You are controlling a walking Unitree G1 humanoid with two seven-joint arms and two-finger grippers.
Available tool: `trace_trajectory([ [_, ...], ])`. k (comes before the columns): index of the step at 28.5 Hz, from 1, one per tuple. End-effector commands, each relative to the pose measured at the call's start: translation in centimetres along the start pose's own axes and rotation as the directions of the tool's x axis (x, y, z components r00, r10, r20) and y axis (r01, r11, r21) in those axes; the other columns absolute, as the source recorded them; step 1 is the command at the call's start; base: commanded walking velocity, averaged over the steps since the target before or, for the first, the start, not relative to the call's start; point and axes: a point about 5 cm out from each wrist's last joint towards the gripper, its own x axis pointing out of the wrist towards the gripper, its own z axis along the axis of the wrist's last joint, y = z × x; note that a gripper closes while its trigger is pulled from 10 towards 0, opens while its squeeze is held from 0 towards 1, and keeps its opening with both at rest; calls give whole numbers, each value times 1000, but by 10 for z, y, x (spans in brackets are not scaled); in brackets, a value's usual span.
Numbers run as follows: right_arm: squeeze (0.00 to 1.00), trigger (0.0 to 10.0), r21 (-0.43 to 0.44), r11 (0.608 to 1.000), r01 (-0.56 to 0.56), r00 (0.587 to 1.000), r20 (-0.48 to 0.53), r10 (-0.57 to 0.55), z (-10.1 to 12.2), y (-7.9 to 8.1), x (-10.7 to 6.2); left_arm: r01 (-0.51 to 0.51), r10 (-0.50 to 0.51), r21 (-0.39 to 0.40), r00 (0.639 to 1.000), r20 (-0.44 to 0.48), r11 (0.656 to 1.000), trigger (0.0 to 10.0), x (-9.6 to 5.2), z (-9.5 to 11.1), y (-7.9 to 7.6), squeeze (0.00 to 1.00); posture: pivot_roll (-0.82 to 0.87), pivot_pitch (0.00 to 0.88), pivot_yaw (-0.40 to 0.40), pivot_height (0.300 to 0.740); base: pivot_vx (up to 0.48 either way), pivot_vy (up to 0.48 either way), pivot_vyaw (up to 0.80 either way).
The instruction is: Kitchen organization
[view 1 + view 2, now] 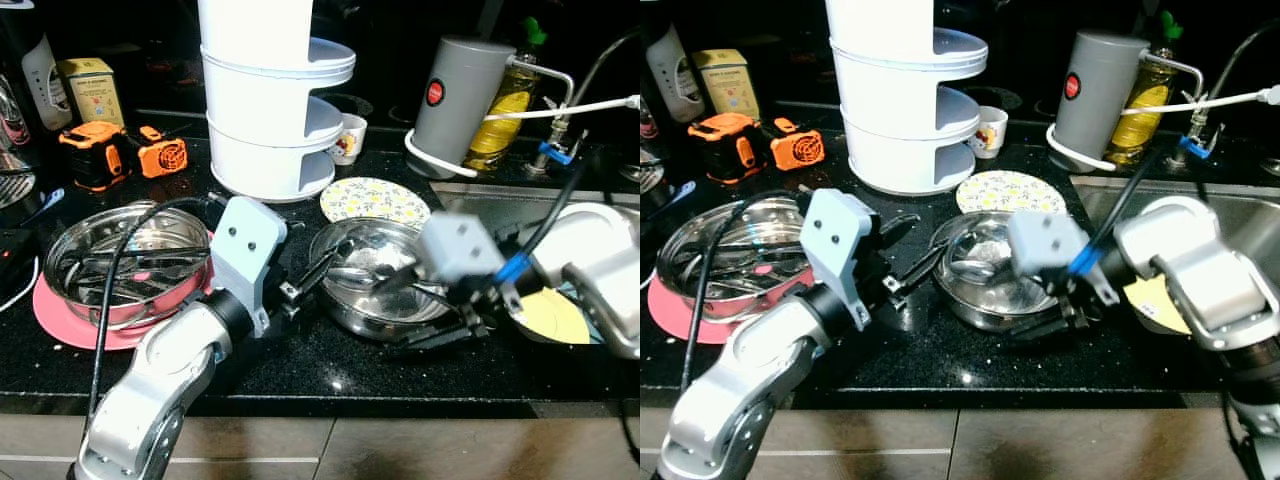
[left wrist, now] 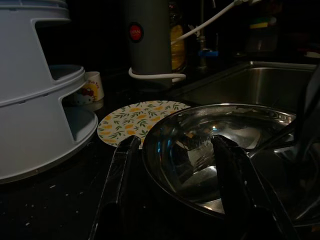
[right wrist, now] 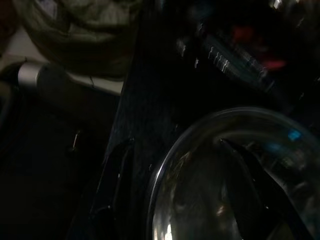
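A shiny steel bowl (image 1: 372,300) sits mid-counter with something metallic lying inside. My left gripper (image 1: 318,270) is open at the bowl's left rim; in the left wrist view one finger (image 2: 120,175) is outside the wall and the other inside. My right gripper (image 1: 415,310) is open at the bowl's right front rim, again with one finger (image 3: 112,175) outside and one inside. A second steel bowl (image 1: 120,260) holding utensils rests on a pink plate (image 1: 60,320) at the left. A floral plate (image 1: 375,200) lies just behind the middle bowl.
A tall white tiered rack (image 1: 265,100) stands at the back with a small mug (image 1: 348,138) beside it. A grey canister (image 1: 455,90) and a yellow bottle (image 1: 500,115) stand by the sink (image 1: 500,200). A yellow plate (image 1: 555,315) lies right. Orange tools (image 1: 95,150) sit back left.
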Motion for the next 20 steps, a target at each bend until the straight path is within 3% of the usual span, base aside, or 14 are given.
trace_trajectory([
  [1,0,10000,1,1000,25,998,50,-25,8,-4,-5,4,-4,3,1000,-4,1000,10000,1,0,-1,0,6,0,-81,740,0,0,0],
  [6,0,10000,51,987,152,988,-16,-152,1,-20,-10,5,-5,2,1000,-2,1000,10000,2,0,-2,0,6,0,-84,740,0,0,0],
  [9,0,10000,83,957,277,930,-273,-246,-25,-30,-18,5,-5,-1,1000,-3,1000,10000,2,-1,-2,0,0,0,-87,740,0,0,0],
  [11,0,10000,97,948,302,903,-347,-252,-32,-30,-22,6,-6,-4,1000,-3,1000,10000,2,-1,-2,0,-2,0,-87,740,0,0,0],
  [20,0,10000,101,954,283,886,-409,-220,-38,-26,-26,6,-6,-5,1000,-4,1000,10000,2,-2,-2,0,-6,0,-88,740,0,0,0],
])
